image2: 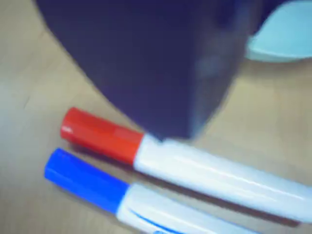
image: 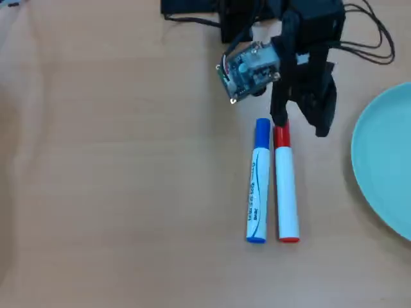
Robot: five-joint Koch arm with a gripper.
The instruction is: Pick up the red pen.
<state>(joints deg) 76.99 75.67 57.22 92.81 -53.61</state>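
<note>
Approach step, nothing grasped yet. Left to right in the overhead view: blue pen (image: 258,179) lay close beside the red pen (image: 286,186), parallel, caps toward 12 o'clock. My gripper (image: 300,123) hung over the red cap; jaws were part open, though the wrist view showed one dark blur. Next move needed a finger between the pens. Teal plate (image: 385,167) at 3 o'clock, clear.
</note>
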